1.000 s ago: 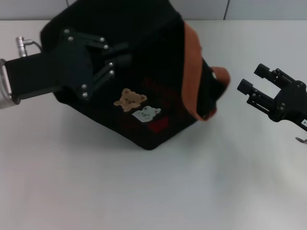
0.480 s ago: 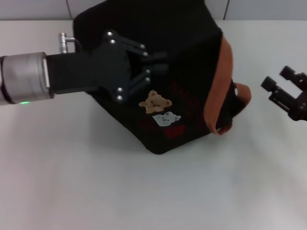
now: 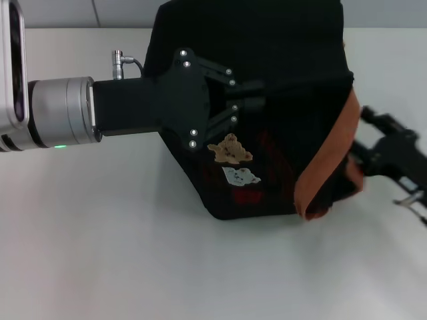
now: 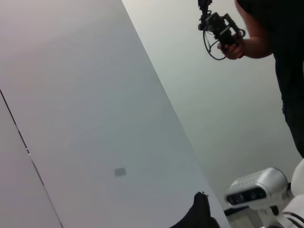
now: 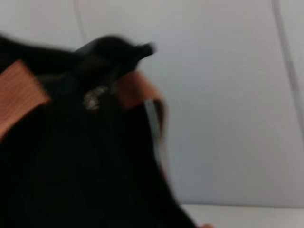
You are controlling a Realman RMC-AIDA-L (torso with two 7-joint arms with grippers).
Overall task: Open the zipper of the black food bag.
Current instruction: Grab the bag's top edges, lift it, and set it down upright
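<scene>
We see the boxy black fabric food bag [image 3: 280, 100] with orange-brown webbing handles [image 3: 327, 167] and small bear patches standing near the far edge of the white table [image 3: 133, 267], toward its right side. The left gripper [image 3: 250, 110] holds the bag by its left face; its fingers are nearly closed, with the fabric pinched between them. The right gripper [image 3: 363, 157] is at the bag's right end, beside the handles, partly hidden. A small silvery metal pull [image 5: 94, 98] of the zipper shows at the bag's top edge.

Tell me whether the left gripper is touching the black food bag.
Touching. In the head view the left gripper holds the boxy black fabric food bag, jaws overlapping its side with no gap.
</scene>
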